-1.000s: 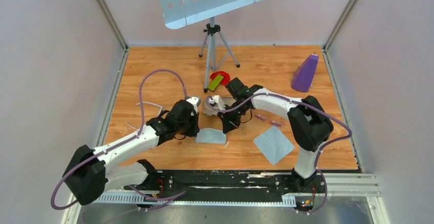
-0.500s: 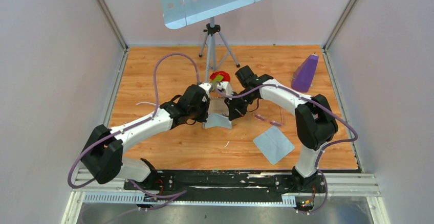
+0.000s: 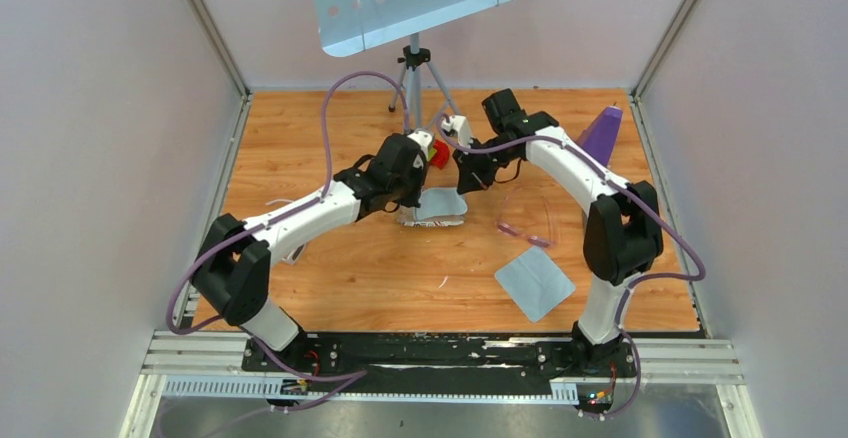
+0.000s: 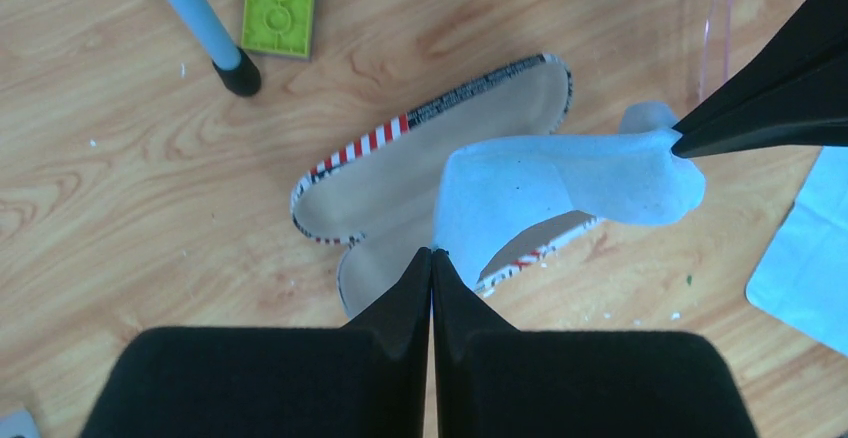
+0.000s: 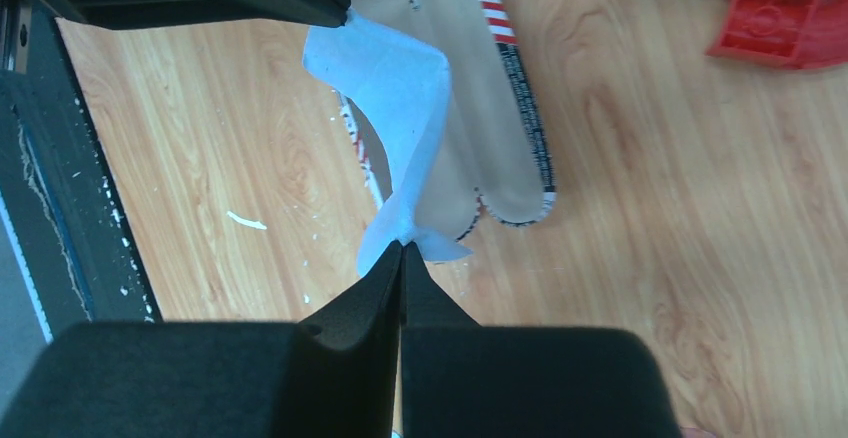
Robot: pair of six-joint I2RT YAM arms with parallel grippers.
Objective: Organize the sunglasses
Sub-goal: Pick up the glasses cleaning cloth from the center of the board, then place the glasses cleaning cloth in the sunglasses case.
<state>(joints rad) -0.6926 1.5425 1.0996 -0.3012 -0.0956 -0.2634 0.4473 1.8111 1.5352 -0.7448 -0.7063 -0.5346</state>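
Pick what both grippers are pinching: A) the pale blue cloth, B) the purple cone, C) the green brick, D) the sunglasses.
A: the left gripper and the right gripper each pinch an opposite end of the pale blue cloth, held above the open case.

wooden table point(image 3: 280, 138) bears an open case point(image 4: 400, 188), flat cloth point(image 3: 535, 283), sunglasses point(image 3: 525, 220) and green brick point(image 4: 280, 3).

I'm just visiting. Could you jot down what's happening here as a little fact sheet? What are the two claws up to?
Left claw: shut, pinching one end of the blue cloth
Right claw: shut, pinching the other end of the same cloth
Cloth: held between them over the open case
Sunglasses: lying right of the case, untouched
Spare cloth: lying flat, apart from the rest
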